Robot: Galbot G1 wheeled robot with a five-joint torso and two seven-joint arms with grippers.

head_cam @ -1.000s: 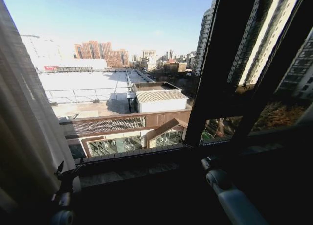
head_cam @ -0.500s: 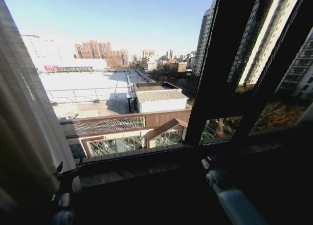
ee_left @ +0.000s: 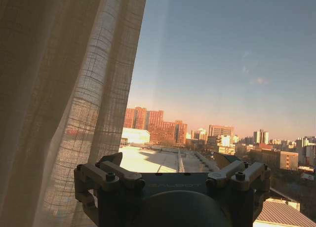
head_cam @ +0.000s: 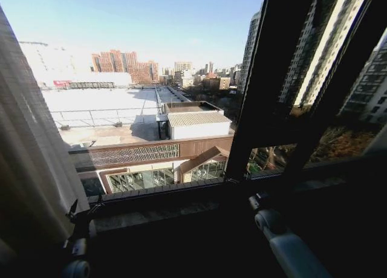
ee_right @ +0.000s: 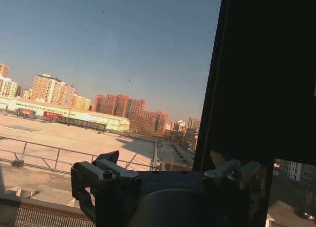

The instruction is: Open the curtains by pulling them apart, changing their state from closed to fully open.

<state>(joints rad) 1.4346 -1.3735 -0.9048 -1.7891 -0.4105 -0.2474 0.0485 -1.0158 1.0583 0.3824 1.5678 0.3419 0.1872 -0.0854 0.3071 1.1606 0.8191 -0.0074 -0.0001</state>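
Curtain [head_cam: 30,151] edge slightly farther left; left gripper [ee_left: 170,160] beside it, spread and empty.

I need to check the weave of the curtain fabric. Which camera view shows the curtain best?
The left wrist view: the curtain hangs close there, backlit, with weave and pleats plain, just beyond the left gripper. The head view gives the panel dimmer, along its left edge. The right wrist view faces sky, buildings and the dark window frame.

A room high up in a city building: a dark-framed window [head_cam: 266,109] looks down on rooftops [head_cam: 109,109] and towers [head_cam: 338,54] (clear sky above), with a sheer curtain [head_cam: 30,169] at its side.
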